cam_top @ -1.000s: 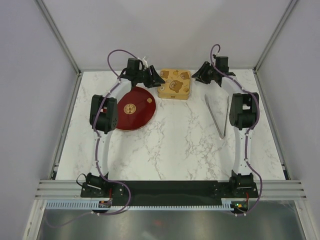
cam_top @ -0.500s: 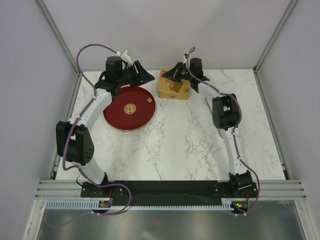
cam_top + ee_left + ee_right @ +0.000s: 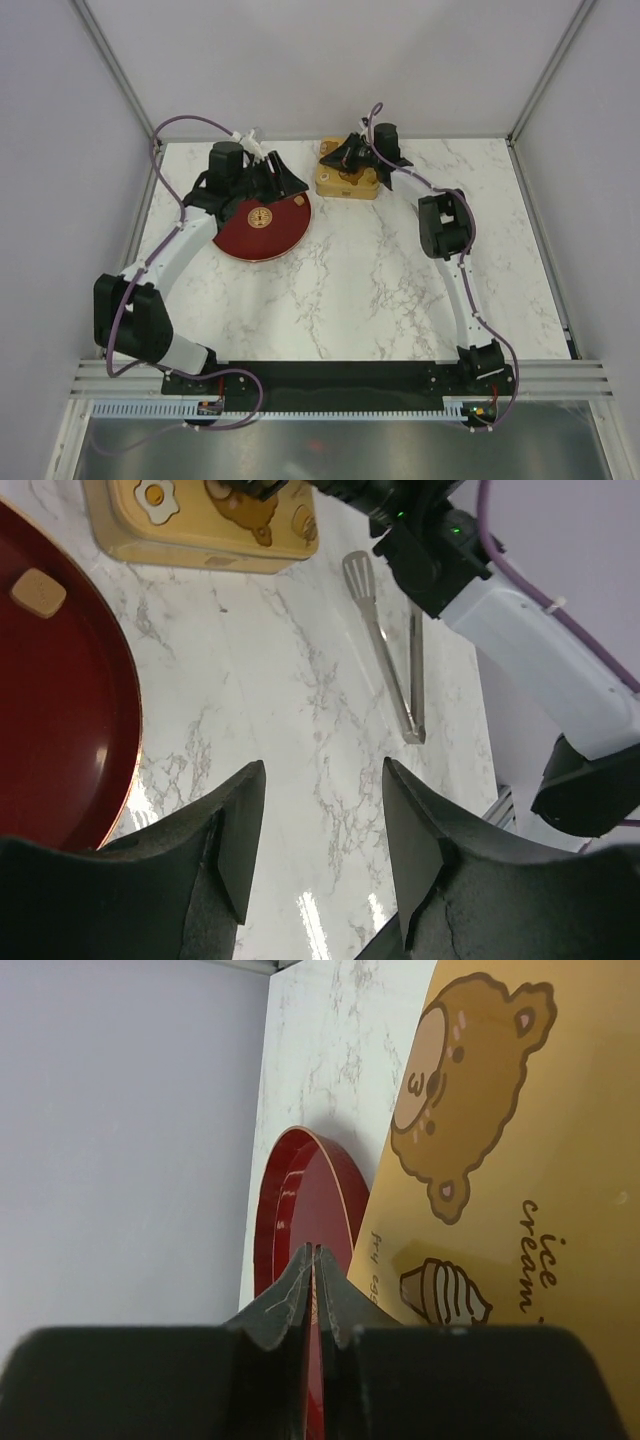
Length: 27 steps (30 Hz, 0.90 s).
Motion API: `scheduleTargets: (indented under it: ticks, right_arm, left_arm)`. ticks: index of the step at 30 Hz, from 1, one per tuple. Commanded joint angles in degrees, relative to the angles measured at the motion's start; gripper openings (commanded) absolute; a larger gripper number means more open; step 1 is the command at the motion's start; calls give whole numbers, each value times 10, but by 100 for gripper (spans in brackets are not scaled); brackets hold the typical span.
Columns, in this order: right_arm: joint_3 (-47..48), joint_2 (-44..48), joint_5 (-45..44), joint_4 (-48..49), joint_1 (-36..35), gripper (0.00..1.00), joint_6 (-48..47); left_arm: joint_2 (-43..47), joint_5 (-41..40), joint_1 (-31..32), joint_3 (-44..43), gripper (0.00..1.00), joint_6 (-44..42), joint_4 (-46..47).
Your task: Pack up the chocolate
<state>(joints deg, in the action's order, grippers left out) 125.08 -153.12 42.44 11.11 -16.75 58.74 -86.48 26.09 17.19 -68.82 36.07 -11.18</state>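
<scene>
One light-brown chocolate piece (image 3: pixel 38 592) lies on the red dish (image 3: pixel 250 235) near its far right rim; I see no other pieces. My left gripper (image 3: pixel 289 181) hovers over the dish's far right edge, open and empty, with bare marble between its fingers (image 3: pixel 242 830). My right gripper (image 3: pixel 336 156) is over the left part of the gold bear tin (image 3: pixel 350 185), its jaws pressed together with nothing between them. In the right wrist view its tips (image 3: pixel 314 1251) sit at the tin lid's (image 3: pixel 500 1160) left edge, with the dish (image 3: pixel 305 1195) beyond.
Metal tongs (image 3: pixel 395 650) lie on the marble to the right of the tin (image 3: pixel 180 530), under my right arm. The back wall stands just behind the tin and the dish.
My right gripper has swung left from the back right corner to over the tin. My left arm's elbow has swung out to the left, and its gripper has stayed by the dish's far edge.
</scene>
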Motion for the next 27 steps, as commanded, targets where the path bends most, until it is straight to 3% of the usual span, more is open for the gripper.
scheduleTargets:
  ticks: [1, 6, 10, 13, 14, 17, 18, 23, 27]
  right_arm:
    - [-11, 66, 26, 13, 2, 11, -12]
    - [-65, 211, 8, -23, 2, 16, -62]
    - [-202, 352, -26, -88, 2, 36, -106]
    - [-339, 497, -81, -132, 1, 74, -174]
    - [-365, 566, -102, -185, 1, 98, -196]
    - [-437, 683, -182, -302, -1, 98, -280]
    - [-453, 711, -199, -324, -2, 98, -295]
    - [-573, 887, -264, -418, -3, 98, -353]
    - [-624, 957, -270, -434, -3, 98, -354]
  left_arm:
    - [62, -8, -1, -11, 59, -4, -6]
    - [120, 10, 0, -17, 60, -19, -43]
    - [191, 18, 1, 18, 62, -18, -49]
    - [234, 41, 3, 54, 65, -22, -66]
    - [255, 54, 5, 63, 66, -30, -75]
    - [301, 69, 14, 87, 82, -48, -109]
    - [314, 71, 16, 93, 100, -53, -116]
    - [374, 69, 28, 133, 100, -65, -144]
    - [425, 58, 33, 163, 100, -57, -144]
